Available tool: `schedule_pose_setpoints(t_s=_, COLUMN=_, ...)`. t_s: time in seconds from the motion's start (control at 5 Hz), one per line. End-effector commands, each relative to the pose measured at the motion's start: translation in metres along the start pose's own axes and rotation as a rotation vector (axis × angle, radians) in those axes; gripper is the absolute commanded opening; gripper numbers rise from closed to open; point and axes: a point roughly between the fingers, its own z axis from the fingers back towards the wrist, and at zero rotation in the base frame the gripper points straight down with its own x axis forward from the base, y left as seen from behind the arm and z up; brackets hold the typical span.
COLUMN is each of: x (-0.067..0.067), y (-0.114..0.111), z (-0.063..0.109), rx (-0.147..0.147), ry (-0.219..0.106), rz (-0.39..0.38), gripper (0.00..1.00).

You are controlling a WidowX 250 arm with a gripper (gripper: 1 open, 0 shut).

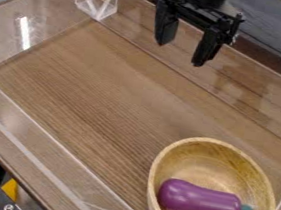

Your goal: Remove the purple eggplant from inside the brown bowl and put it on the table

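Observation:
The purple eggplant (pixel 200 200) lies on its side inside the brown bowl (pixel 170 161), its teal stem cap pointing right. The bowl rests at the near right of the table (pixel 105 91). My gripper (pixel 182 41) hangs at the far side of the table, well above and behind the bowl, its two dark fingers spread apart with nothing between them.
Low clear acrylic walls (pixel 40 151) edge the table on the left, near and far sides. A folded clear acrylic piece (pixel 96 3) stands at the far left corner. Bare wood lies between the gripper and the bowl.

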Motion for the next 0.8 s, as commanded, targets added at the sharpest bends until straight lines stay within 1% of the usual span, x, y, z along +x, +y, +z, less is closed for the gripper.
schedule_pose_setpoints(t_s=0.0, x=-0.004, y=-0.005, z=-0.010, rx=0.000, ry=0.016, rz=-0.058, gripper=1.00)
schedule_pose_setpoints(t_s=0.2, x=-0.022, y=-0.025, z=-0.020, rx=-0.014, ry=0.022, rz=-0.309, gripper=1.00)
schedule_pose_setpoints(t_s=0.4, x=-0.041, y=-0.035, z=-0.020, rx=-0.013, ry=0.005, rz=-0.557, gripper=1.00)
schedule_pose_setpoints(t_s=0.6, x=-0.049, y=-0.034, z=-0.020, rx=-0.007, ry=0.000, rz=-0.695, gripper=1.00)
